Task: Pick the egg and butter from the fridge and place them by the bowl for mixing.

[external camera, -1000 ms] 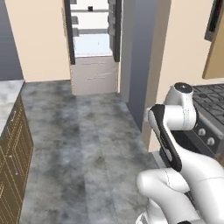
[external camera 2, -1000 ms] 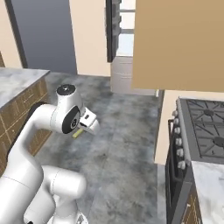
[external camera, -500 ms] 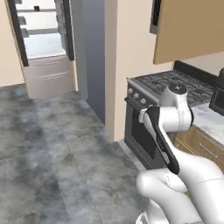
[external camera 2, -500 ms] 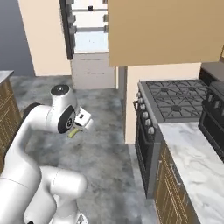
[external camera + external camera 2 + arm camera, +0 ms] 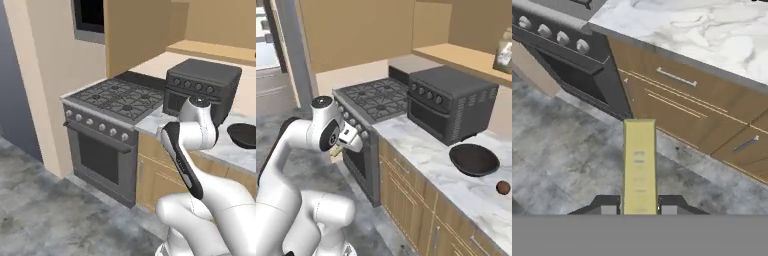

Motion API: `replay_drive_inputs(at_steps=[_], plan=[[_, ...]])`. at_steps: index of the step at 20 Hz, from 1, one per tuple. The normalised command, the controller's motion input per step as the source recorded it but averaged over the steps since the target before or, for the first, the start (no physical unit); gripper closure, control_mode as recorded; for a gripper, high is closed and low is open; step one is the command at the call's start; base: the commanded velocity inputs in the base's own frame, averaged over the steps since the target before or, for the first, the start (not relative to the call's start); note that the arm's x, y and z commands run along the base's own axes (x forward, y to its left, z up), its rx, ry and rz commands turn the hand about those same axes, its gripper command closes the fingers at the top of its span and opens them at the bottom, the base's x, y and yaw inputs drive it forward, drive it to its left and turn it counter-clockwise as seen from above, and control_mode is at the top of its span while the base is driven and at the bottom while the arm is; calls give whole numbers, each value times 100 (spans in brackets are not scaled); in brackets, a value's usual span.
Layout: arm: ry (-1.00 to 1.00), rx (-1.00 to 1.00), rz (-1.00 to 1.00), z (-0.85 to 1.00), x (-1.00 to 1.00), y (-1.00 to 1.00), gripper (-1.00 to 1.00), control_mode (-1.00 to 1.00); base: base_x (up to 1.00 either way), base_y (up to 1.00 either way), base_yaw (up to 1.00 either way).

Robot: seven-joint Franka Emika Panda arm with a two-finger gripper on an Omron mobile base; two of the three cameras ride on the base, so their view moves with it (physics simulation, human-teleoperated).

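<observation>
The task looks about half done, by my reading: a small brown egg (image 5: 502, 187) already lies on the worktop (image 5: 426, 145) just beside the bowl (image 5: 474, 159), toward the worktop's front edge, while the butter (image 5: 639, 165) is in the claw's grip and not yet set down. The gripper (image 5: 639, 209) is pinching the near end of the yellow stick between its two tips, and the stick points out ahead over the grey floor (image 5: 572, 150) in front of the wooden drawers (image 5: 687, 100). In the right base view the hand hangs low beside the stove (image 5: 373, 100), well short of the bowl. What remains is carrying the butter to the worktop and laying it by the bowl. The dark bowl sits near the toaster oven (image 5: 451, 102) and seems empty, though its inside is dim.
</observation>
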Motion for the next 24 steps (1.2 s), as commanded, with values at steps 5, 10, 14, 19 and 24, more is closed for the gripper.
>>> replay_drive_inputs(at_steps=[5,10,14,19,24], plan=[[0,0,0,0,0,0,100,100,0,13,-91],[0,0,0,0,0,0,100,100,0,13,-92],[0,0,0,0,0,0,100,100,14,23,-81],[0,0,0,0,0,0,100,100,29,36,-62],[0,0,0,0,0,0,100,100,38,35,-4]])
